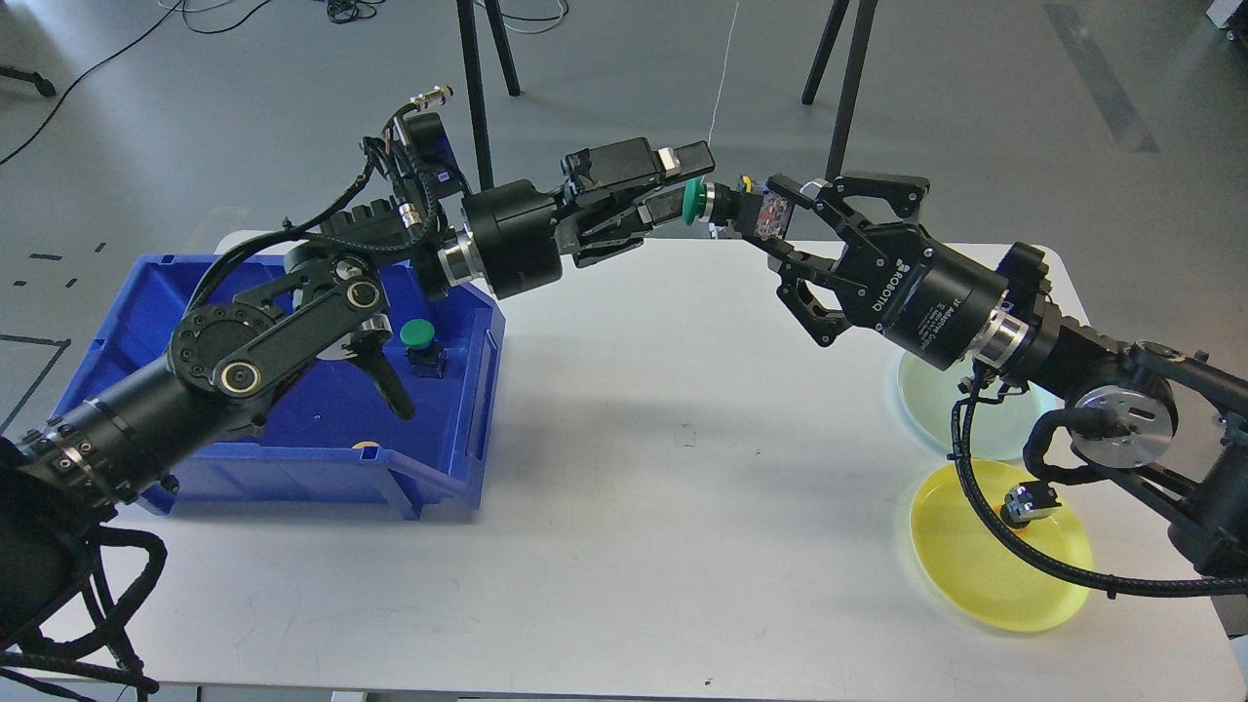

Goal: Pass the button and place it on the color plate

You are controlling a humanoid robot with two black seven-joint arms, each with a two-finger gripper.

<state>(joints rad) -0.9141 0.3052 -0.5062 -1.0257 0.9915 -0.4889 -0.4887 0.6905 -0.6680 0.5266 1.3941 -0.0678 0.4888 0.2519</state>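
A green button (694, 200) is held in the air above the table's far edge, between my two grippers. My right gripper (763, 212) is shut on the button's body, with the green cap pointing left. My left gripper (671, 185) is open just left of the cap, its fingers spread above and below it and not holding it. A pale green plate (926, 395) and a yellow plate (975, 575) lie at the right, partly behind my right arm. A small black-bodied button (1030, 501) sits on the yellow plate.
A blue bin (292, 458) stands at the left with another green button (417, 334) inside, partly covered by my left arm. The white table (643, 468) spreads between bin and plates. Tripod legs (478, 68) stand behind the table.
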